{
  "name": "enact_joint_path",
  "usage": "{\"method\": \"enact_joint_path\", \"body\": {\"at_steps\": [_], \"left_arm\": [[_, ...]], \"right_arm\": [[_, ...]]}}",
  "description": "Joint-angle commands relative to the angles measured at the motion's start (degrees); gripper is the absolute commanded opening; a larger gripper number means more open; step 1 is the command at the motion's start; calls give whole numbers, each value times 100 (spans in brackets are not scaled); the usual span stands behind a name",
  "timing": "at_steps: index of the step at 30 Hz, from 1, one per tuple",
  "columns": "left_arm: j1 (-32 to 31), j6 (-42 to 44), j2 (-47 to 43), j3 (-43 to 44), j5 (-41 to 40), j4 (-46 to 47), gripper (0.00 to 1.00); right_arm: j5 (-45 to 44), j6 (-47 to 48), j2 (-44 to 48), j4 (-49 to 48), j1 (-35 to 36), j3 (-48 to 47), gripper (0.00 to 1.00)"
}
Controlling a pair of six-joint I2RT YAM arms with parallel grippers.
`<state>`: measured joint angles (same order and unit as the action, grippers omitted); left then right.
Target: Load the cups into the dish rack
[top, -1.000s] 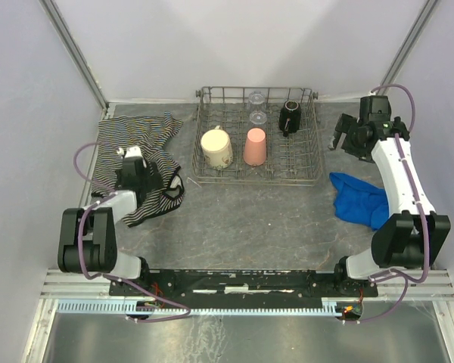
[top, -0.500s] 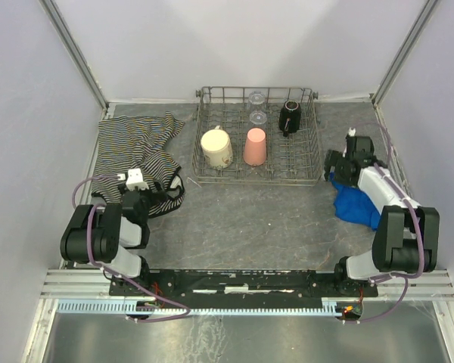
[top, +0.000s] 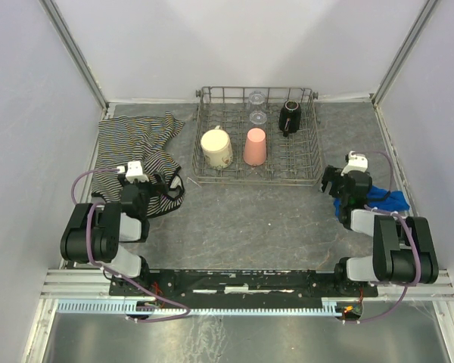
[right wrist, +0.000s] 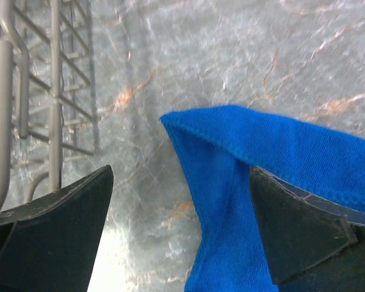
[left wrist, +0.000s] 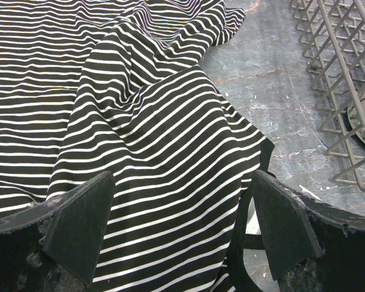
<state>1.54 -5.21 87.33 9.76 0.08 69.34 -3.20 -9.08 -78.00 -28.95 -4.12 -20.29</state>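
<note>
A grey marbled tabletop (top: 250,219) carries everything. Both grippers are spread wide and hold nothing: the left gripper (left wrist: 182,225) hangs low over a striped cloth (left wrist: 140,121), the right gripper (right wrist: 182,225) over a blue cloth (right wrist: 261,182). The dish rack (top: 257,181) lies ahead, between them. Either gripper could snag its cloth, or the right could knock the rack just beside it. All four cups sit inside the rack: cream mug (top: 216,147), pink tumbler (top: 255,147), clear glass (top: 256,117), black mug (top: 290,116).

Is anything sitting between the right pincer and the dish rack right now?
Nothing visible does. Only bare table separates the right pincer from the dish rack; the blue cloth lies beneath the pincer, on the side away from the rack.
</note>
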Motion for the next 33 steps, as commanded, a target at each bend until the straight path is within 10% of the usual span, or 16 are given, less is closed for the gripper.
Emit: {"method": "enact_joint_path", "body": {"at_steps": [1, 33], "left_arm": [[35, 162, -40, 133, -176, 251, 99], [21, 48, -50, 132, -492, 223, 99]], "right_arm": [[-379, 48, -418, -2648, 129, 470, 100], [-1042, 402, -827, -2533, 662, 193, 100]]}}
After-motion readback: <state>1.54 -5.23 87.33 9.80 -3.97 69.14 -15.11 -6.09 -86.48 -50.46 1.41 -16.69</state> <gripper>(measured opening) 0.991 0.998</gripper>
